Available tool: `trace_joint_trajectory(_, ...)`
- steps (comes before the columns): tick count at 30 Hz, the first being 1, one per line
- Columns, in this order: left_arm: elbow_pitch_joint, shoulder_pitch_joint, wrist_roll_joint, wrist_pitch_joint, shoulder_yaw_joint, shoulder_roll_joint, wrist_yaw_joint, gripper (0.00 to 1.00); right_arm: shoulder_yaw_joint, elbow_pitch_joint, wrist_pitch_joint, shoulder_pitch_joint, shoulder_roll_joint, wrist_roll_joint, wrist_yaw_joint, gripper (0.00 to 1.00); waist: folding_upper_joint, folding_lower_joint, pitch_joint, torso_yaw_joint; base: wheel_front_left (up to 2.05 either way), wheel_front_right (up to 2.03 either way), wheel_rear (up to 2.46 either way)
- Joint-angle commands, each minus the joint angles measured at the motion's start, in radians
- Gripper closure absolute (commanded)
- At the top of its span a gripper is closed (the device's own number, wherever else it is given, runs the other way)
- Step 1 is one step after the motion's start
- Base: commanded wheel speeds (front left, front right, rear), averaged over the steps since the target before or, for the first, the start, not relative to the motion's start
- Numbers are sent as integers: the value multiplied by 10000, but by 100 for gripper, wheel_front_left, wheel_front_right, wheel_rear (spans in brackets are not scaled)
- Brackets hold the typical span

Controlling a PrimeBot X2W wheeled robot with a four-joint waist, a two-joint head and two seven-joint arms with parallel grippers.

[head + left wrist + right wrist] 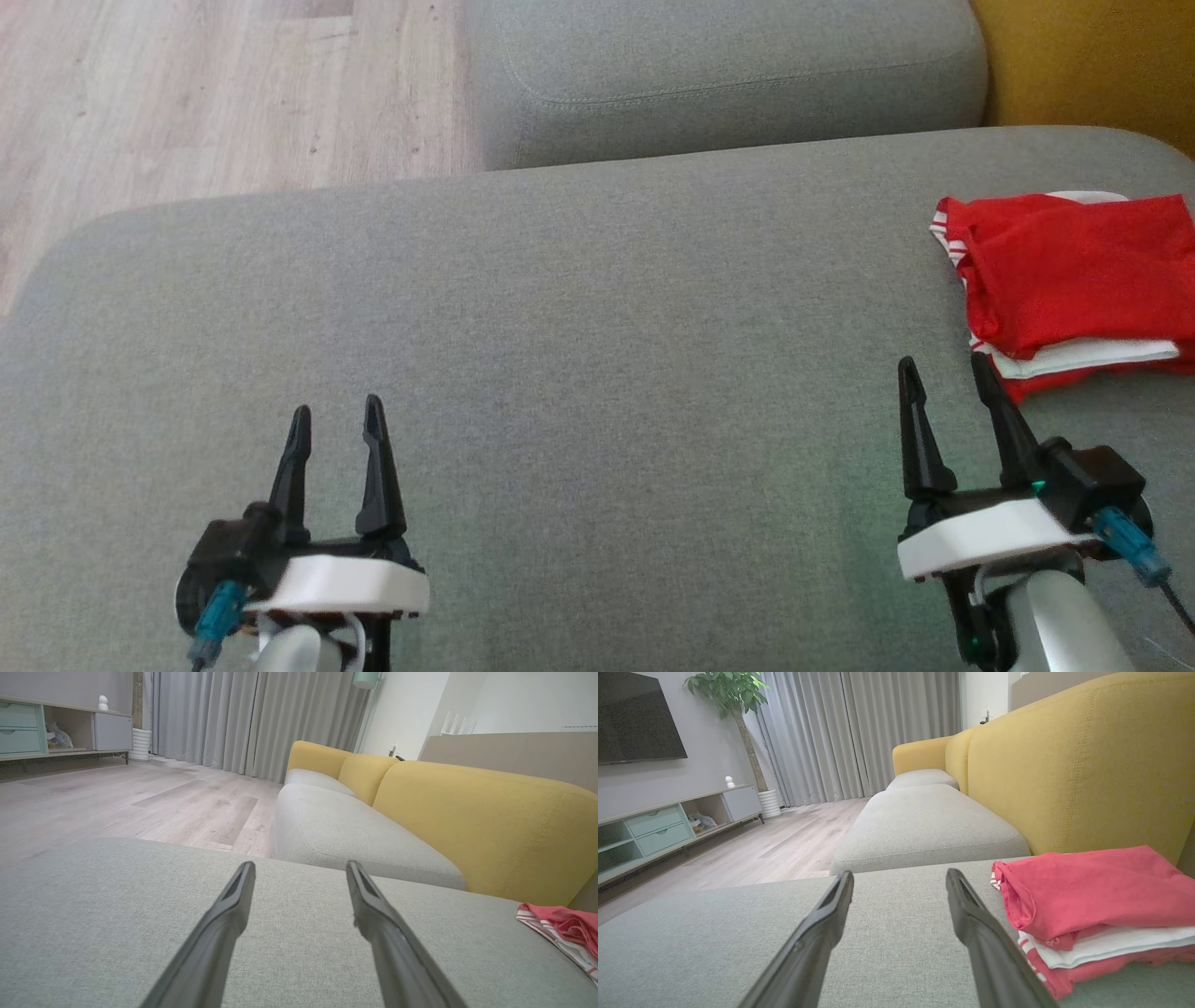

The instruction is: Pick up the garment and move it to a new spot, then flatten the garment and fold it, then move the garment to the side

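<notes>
Garment: we count one garment (1074, 280), red with white striped trim, folded into a flat stack. It lies at the far right of the near cushion (597, 308), close to the yellow backrest (1083, 56).
Grippers: we count two.
Left gripper: our left gripper (337, 408) shows at the lower left of the head view over bare cushion, fingers apart, nothing between them.
Right gripper: our right gripper (943, 360) also has its fingers apart and is empty. Its right finger is just beside the garment's near left corner, and we cannot tell whether it touches.
Cushions: we count three grey ones in a row. Beyond the near cushion is a second cushion (728, 65), and a third cushion (922, 777) is farthest off.
Backrest sections: we count three yellow ones in the left wrist view.
Cabinet: one cabinet (668, 826) stands by the wall, across the wooden floor (187, 93).
Drawers: two mint drawers (656, 828), both closed, so their contents are hidden from us.
Bay: one open bay (707, 812) beside the drawers holds a small grey object we cannot identify.
Pot: one white ribbed pot (769, 803) holds one plant (728, 690).
Cabinet top: one small white figure (730, 782).
Wall: one TV (635, 714), with grey curtains (859, 732) beyond the plant.
</notes>
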Motion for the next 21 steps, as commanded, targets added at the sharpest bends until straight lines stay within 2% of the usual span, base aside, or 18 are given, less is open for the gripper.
trace_joint_trajectory(1, -324, -363, -79, -53, 379, 58, -22, 0, 265, -333, -109, -398, -21, 73, -7, 0, -1, 0, 12, -12, 0, 0, 0)
trace_joint_trajectory(15, -165, -335, -686, -53, 530, 58, -189, 0, 384, -308, -110, -445, -20, 98, -7, 0, -1, 0, 68, -87, 0, 0, 0)
trace_joint_trajectory(16, 97, 0, -670, 0, 131, 0, -187, 100, 138, 3, 0, -5, 0, 17, 0, 100, -1, 0, 69, -88, 0, 0, 0)
trace_joint_trajectory(21, 540, 132, -775, 50, 97, -9, -191, 100, 140, 437, 39, 188, 7, 128, 0, 100, -1, 0, 70, -89, 0, 0, 0)
